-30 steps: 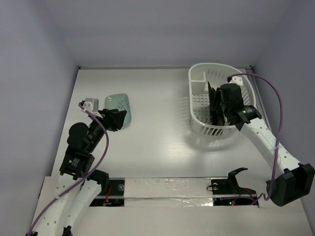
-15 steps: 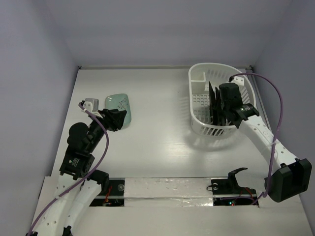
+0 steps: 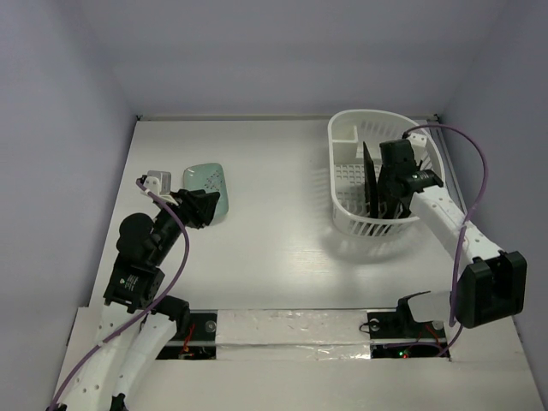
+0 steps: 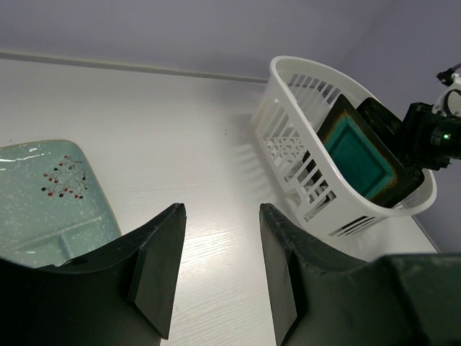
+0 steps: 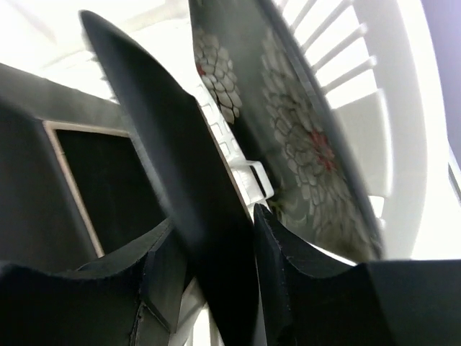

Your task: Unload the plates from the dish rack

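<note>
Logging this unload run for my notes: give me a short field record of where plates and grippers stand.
mint plate: flat on table, outside dish rack
dark plates: three, on edge inside rack
left gripper: open, by mint plate
right gripper: in rack, fingers straddling one dark plate's edge; grip unclear
left to unload: three dark plates

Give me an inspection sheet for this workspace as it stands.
Surface: white table, taped strip along near edge.
Job's things: mint plate flat on table; gripped dark plate, flowered dark plate and another dark plate upright in dish rack.
Clutter: nothing seen.
Tools: left tool open, empty, beside mint plate; right tool shut on gripped dark plate inside rack.
Cables: purple cable along each arm.
Surroundings: plain pale walls.
</note>
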### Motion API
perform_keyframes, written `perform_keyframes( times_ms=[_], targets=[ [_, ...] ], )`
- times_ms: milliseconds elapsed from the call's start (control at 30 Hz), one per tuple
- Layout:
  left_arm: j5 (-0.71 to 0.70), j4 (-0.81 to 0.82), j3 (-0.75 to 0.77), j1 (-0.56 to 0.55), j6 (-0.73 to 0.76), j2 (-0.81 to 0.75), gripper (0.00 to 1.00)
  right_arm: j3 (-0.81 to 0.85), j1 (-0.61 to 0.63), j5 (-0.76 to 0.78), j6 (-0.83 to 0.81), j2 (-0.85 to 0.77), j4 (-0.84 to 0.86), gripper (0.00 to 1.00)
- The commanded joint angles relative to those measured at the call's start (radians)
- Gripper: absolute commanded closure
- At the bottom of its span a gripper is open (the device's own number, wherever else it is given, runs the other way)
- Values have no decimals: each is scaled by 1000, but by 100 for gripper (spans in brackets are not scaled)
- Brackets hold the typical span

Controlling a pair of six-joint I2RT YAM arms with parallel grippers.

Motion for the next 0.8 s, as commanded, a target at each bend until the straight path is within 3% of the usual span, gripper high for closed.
perform_keyframes(
  times_ms=[0, 167, 300, 600, 767],
  targets=[
    [15, 42, 15, 8, -9, 4, 58, 44, -3, 5, -14, 27, 14, 54],
    [22, 45, 15, 8, -11, -2, 58, 64, -3, 0, -40, 41, -15, 59],
    [24, 46, 15, 8, -14, -11, 58, 102, -3, 9, -60, 32, -61, 78],
    [28, 49, 15, 8, -14, -25, 58, 200, -3, 0, -133, 14, -127, 99],
    [30, 49, 15, 8, -15, -27, 58, 224, 6, 19, -178, 26, -138, 100]
  ],
)
